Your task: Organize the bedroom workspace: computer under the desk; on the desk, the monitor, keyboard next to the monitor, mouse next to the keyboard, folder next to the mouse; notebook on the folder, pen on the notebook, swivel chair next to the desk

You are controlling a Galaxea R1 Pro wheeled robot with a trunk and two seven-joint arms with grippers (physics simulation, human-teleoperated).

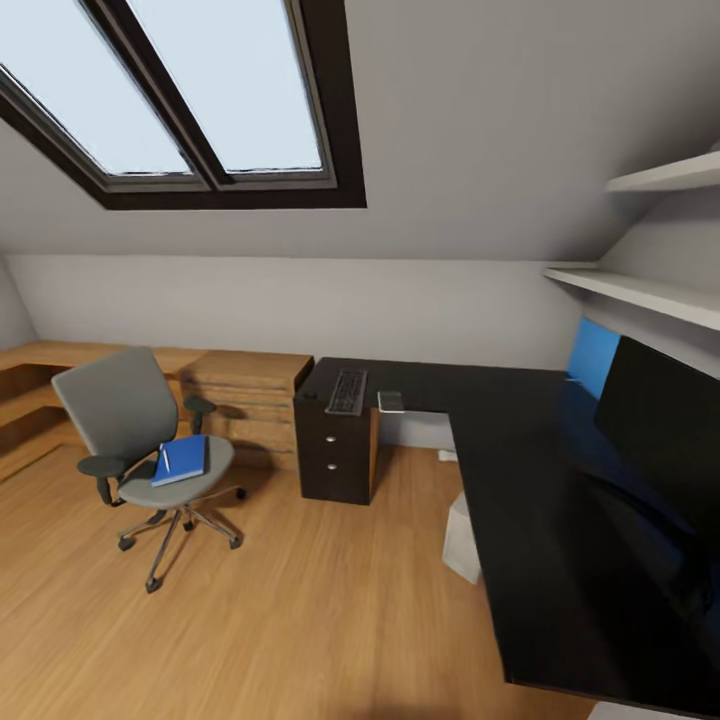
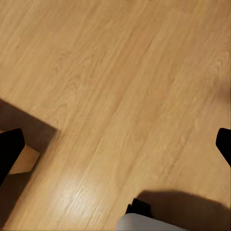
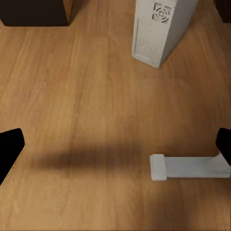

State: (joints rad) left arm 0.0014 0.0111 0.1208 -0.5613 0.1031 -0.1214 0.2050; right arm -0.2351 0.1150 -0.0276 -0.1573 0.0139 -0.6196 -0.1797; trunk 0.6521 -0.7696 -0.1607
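Bedroom floor below; both grippers [image 2: 115, 144] [image 3: 115, 144] wide open, empty. I approach swivel chair [image 1: 140, 440] squarely, grab folder [image 1: 181, 460] flat.

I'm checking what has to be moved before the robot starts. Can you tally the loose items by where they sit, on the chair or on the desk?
On the swivel chair: 2, the blue folder and the white pen lying on it.
On the desk: 4, the keyboard, the mouse, a small pale item beside the keyboard, and the monitor.
Total: 6.
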